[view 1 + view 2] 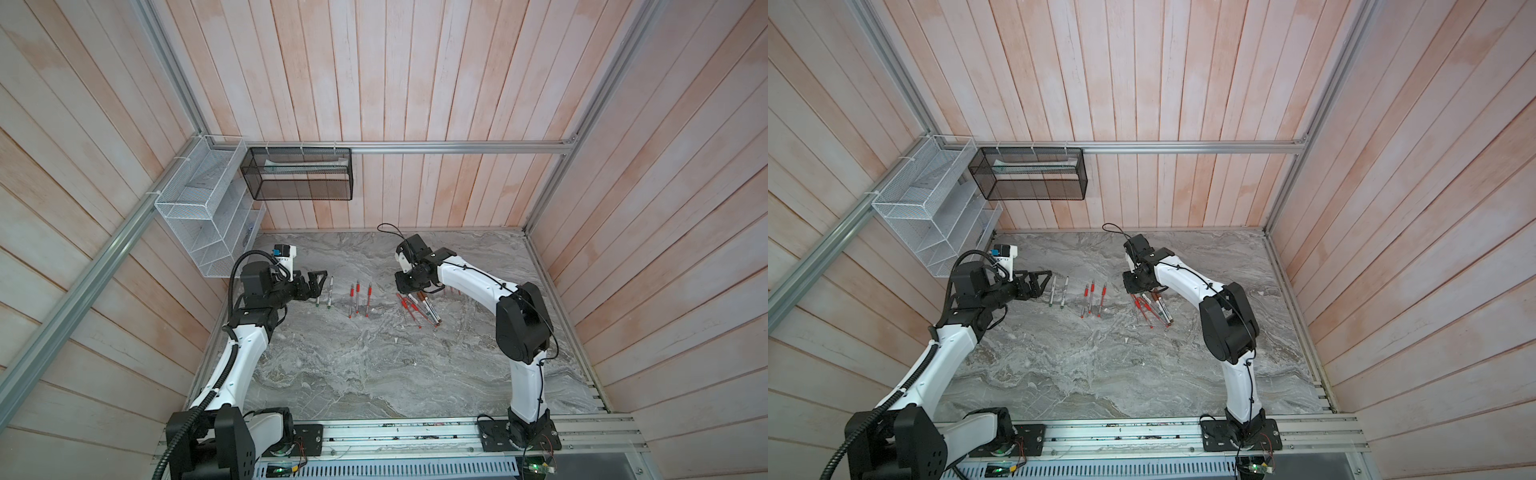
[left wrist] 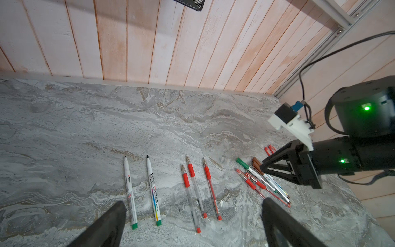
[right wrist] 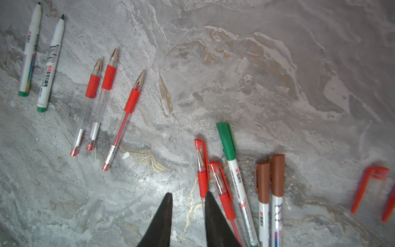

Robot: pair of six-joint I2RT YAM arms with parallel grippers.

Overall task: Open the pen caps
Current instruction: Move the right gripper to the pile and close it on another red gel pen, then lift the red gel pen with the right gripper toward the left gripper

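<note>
A pile of capped pens (image 1: 420, 309) (image 1: 1152, 309) lies under my right gripper (image 3: 189, 194). In the right wrist view two pens wear slim red caps (image 3: 201, 149), one a green cap (image 3: 227, 141) and two wear brown caps (image 3: 277, 173). Two loose red caps (image 3: 367, 186) lie apart on the table. My right gripper stands open by a narrow gap over the pile, above the nearest red pen. My left gripper (image 2: 193, 203) (image 1: 318, 280) hovers wide open and holds nothing, near two uncapped white markers (image 2: 130, 192).
Three uncapped red gel pens (image 2: 192, 188) (image 1: 359, 299) lie side by side between the markers and the pile. A black mesh basket (image 1: 297, 174) and a white wire rack (image 1: 208, 203) hang on the back-left walls. Wooden walls enclose the marble table (image 1: 374, 365).
</note>
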